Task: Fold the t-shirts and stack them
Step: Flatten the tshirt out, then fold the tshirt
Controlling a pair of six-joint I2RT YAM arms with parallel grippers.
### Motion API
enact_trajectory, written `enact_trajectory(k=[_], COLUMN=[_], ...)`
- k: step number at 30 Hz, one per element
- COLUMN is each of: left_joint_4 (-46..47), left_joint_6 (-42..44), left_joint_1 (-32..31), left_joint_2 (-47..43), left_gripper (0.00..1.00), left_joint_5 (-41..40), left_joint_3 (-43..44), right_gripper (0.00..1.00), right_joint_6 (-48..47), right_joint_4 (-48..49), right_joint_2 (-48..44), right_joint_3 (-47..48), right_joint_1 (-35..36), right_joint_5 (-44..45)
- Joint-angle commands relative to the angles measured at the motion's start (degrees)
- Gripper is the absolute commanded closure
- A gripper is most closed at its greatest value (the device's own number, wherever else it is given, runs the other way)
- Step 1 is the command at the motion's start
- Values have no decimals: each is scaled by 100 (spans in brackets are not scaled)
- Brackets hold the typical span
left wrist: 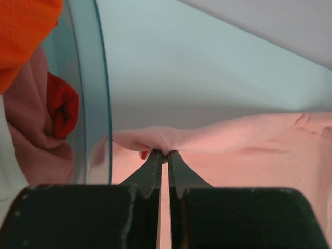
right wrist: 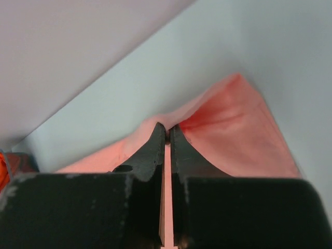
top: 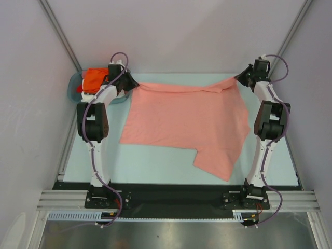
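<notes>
Wrist cameras show what the overhead one cannot: the left gripper [left wrist: 162, 153] and the right gripper [right wrist: 167, 127] each clenched on a fold of the pink shirt [top: 187, 114], fingertips nearly meeting. From above, that shirt lies spread along the far edge of the tabletop [top: 155, 163], pinched at both far corners (one sleeve trails toward the near right). A basket [top: 71, 89] at the far left corner holds an orange shirt [top: 93, 78]. Pale walls [top: 166, 31] close in three sides.
</notes>
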Motion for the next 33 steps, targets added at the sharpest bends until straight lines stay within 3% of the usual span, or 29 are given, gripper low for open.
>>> enact_trajectory(k=[1, 10, 17, 33], left_joint_4=[-293, -812, -1304, -1963], left_joint_6=[190, 190, 375, 709], left_joint_1=[103, 138, 243, 428], left_joint_2=[201, 790, 808, 693], left_gripper=[94, 91, 90, 91], left_joint_5=[199, 568, 533, 445], left_joint_3=[378, 1221, 1522, 1451], right_gripper=[100, 100, 100, 100], right_joint_6=[293, 855, 690, 337], right_joint_4=[-379, -1521, -2434, -2919], right_joint_2=[-724, -1190, -1322, -2315], right_joint_3=[-238, -282, -212, -1486], right_joint_1=[-56, -267, -452, -390], right_joint_5=[-180, -163, -419, -577])
